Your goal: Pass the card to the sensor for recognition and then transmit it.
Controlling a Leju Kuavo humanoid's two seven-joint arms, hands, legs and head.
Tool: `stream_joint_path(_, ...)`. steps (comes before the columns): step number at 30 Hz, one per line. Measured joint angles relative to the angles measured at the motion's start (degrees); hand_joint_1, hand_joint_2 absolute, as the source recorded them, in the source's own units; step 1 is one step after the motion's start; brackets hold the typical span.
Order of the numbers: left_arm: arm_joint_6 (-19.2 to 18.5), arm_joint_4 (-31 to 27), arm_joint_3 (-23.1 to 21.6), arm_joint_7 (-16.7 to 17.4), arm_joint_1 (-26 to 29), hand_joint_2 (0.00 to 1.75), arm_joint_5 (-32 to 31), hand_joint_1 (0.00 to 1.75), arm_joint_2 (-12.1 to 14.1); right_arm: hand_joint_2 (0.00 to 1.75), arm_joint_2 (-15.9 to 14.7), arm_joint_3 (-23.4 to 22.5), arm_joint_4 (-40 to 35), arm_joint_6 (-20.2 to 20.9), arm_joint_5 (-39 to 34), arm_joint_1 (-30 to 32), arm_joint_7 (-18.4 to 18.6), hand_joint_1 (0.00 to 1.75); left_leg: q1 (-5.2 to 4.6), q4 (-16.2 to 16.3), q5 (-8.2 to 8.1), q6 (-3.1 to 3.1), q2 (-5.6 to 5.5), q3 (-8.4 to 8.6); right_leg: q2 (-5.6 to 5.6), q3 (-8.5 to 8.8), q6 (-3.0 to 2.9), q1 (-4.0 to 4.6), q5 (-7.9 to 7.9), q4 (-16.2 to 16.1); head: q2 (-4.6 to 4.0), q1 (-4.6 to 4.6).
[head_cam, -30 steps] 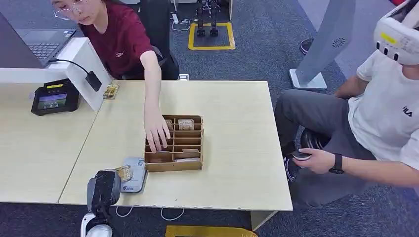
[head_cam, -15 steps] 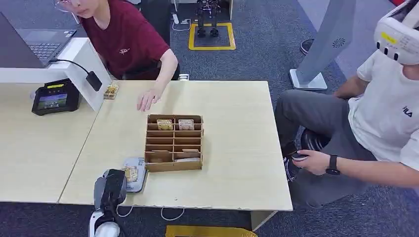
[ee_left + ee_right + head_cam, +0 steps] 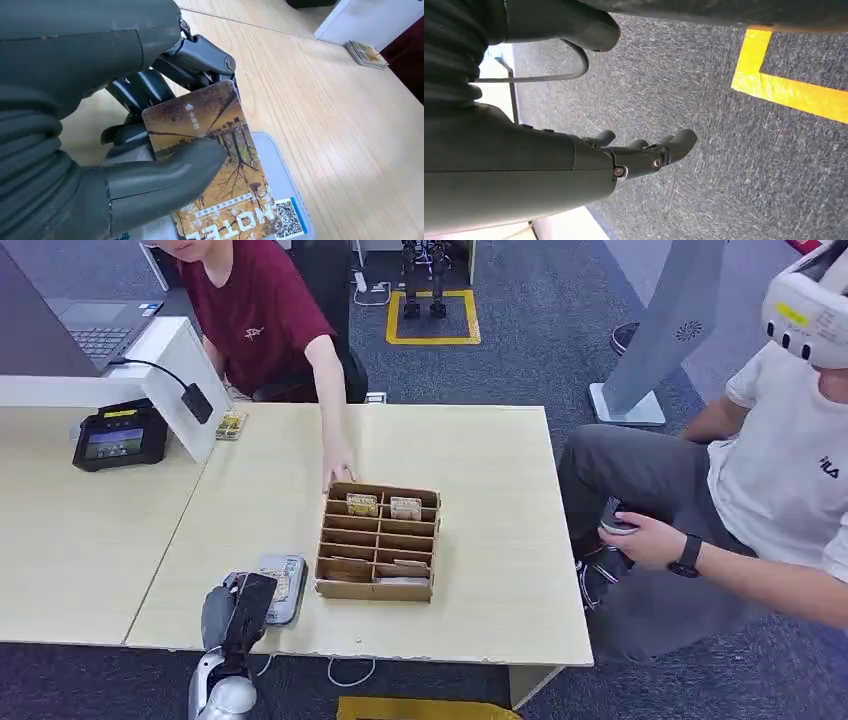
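Observation:
My left hand pinches a hotel card with an autumn-tree picture between thumb and fingers. The card lies flat just over the grey card sensor, near the table's front edge; the sensor's QR-code corner peeks out beside the card. My right hand hangs beside my body above the grey carpet, fingers apart and holding nothing.
A wooden compartment box with cards stands right of the sensor; a person's hand touches its far corner. A payment terminal and a card stack lie at the back left. A seated person with a headset is on the right.
My left hand has carried the card slightly right, over the sensor. The person's hand left the box, pulled back, then returned to its far corner; the box now sits further right, slightly turned.

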Motion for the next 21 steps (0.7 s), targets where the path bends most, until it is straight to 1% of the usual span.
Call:
stream_joint_path(3, -0.29, 1.16, -0.22, -0.02, -0.75, 1.75, -0.55, 1.75, -0.07, 1.75, 0.00, 0.02, 0.00, -0.02, 0.07, 0.00, 0.00, 0.00, -0.01, 0.00, -0.01, 0.00, -0.04, 0.01, -0.07, 0.03, 0.03, 0.00, 0.01, 0.00, 0.00, 0.00)
stream_joint_path(6, -0.57, 1.53, -0.33, -0.02, -1.05, 1.75, -0.55, 1.75, -0.24, 1.75, 0.00, 0.02, 0.00, -0.02, 0.07, 0.01, 0.00, 0.00, -0.01, 0.00, 0.04, -0.07, -0.03, 0.01, -0.07, 0.03, 0.15, -0.01, 0.07, 0.00, -0.02, 0.00)
stream_joint_path(10, -0.59, 1.75, -0.42, -0.02, -1.15, 1.75, -0.57, 1.75, -0.50, 1.75, 0.00, 0.02, 0.00, -0.02, 0.07, 0.01, 0.00, 0.00, -0.02, 0.00, 0.07, -0.11, -0.04, 0.01, -0.07, 0.03, 0.16, -0.02, 0.11, 0.00, 0.00, 0.00)
stream_joint_path(13, -0.59, 1.90, -0.48, -0.02, -1.24, 1.75, -0.57, 1.75, -0.57, 1.75, 0.00, 0.02, 0.00, -0.02, 0.07, 0.01, 0.00, 0.00, -0.04, 0.00, 0.21, 0.05, -0.04, 0.01, -0.07, 0.05, 0.17, -0.03, 0.12, 0.00, 0.00, 0.00)
stream_joint_path(21, -0.59, 1.96, -0.50, -0.02, -1.26, 1.75, -0.57, 1.75, -0.57, 1.75, 0.00, 0.02, 0.02, -0.02, 0.07, 0.01, 0.00, 0.00, -0.04, 0.00, 0.21, 0.06, -0.04, 0.01, -0.07, 0.05, 0.16, -0.03, 0.13, 0.00, 0.00, 0.00)
